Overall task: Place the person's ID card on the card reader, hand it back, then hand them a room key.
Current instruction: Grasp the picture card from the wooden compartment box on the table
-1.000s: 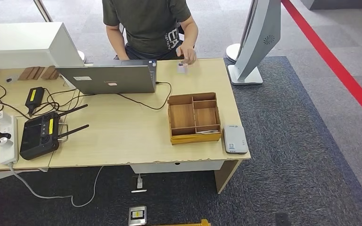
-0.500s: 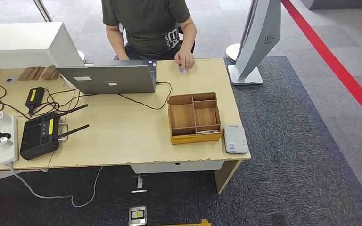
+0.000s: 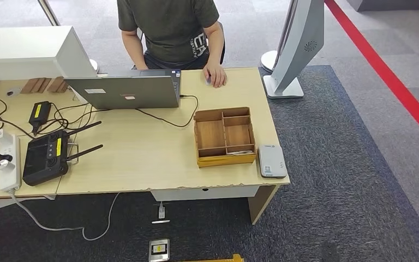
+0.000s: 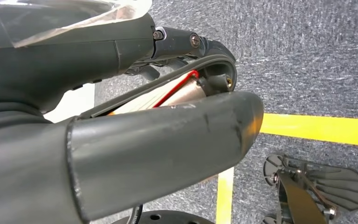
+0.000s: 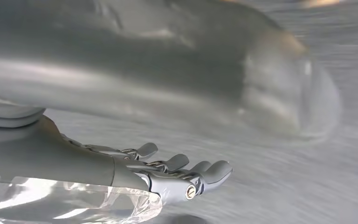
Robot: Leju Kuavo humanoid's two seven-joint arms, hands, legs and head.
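Grey card reader (image 3: 272, 161) beside wooden tray (image 3: 224, 137).

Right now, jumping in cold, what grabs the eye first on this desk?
The person at the desk's far edge, a hand pressed flat on the tabletop beside the open laptop. Next, the wooden divided tray near the front right corner, with the grey card reader just to its right. The right hand hangs with fingers spread, holding nothing.
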